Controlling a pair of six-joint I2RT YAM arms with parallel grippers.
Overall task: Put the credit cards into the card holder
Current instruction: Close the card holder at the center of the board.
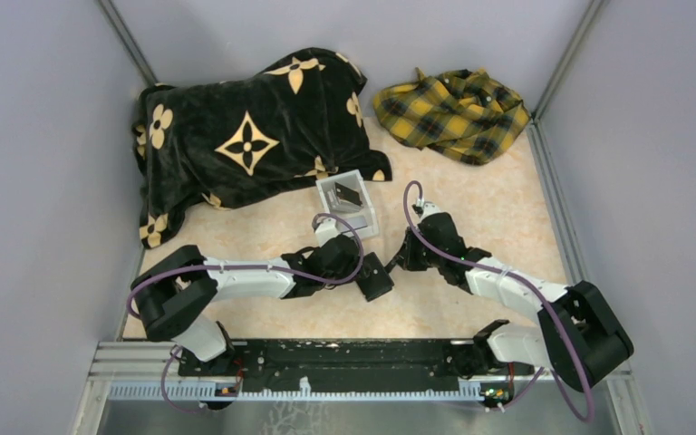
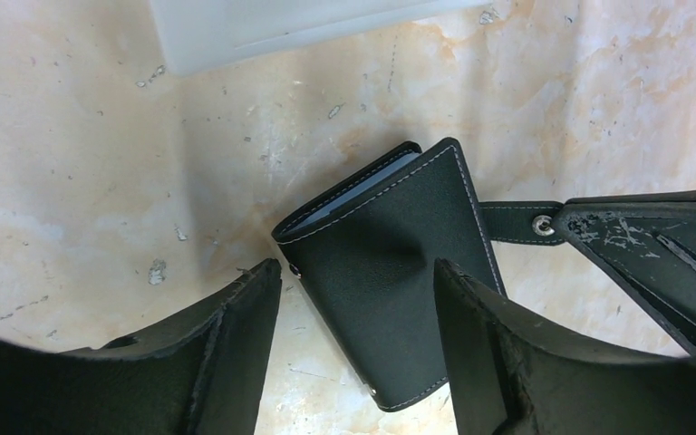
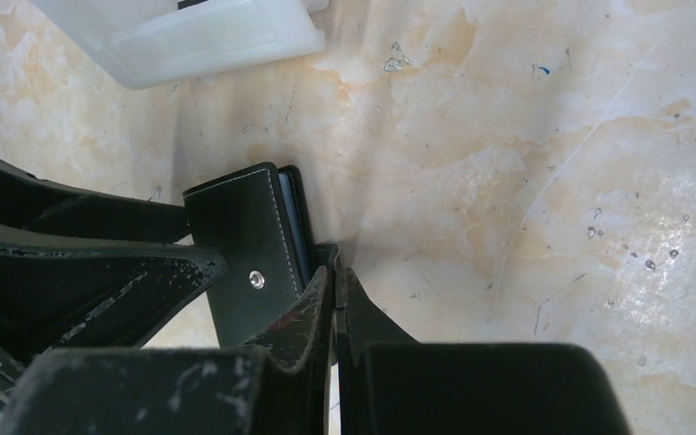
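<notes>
Card holder [image 1: 376, 277] mid-surface [image 1: 507, 227], just in front of box [image 1: 369, 216] w/ one credit card [image 1: 349, 194] in it. L gripper [image 2: 355, 272] straddles holder from left; R gripper [image 3: 335, 272] on its strap, right side. Blanket [image 1: 254, 136] back-left, cloth [image 1: 453, 113] back-right.

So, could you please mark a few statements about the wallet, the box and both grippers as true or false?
1. The card holder lies folded shut on the table. True.
2. The left gripper is clamped on it. False: its jaws stand open, one on each side.
3. The right gripper is shut, at the strap. True.
4. The white box is empty. False: a dark card leans inside.
5. The plaid cloth lies at the far left. False: it lies at the far right.
</notes>
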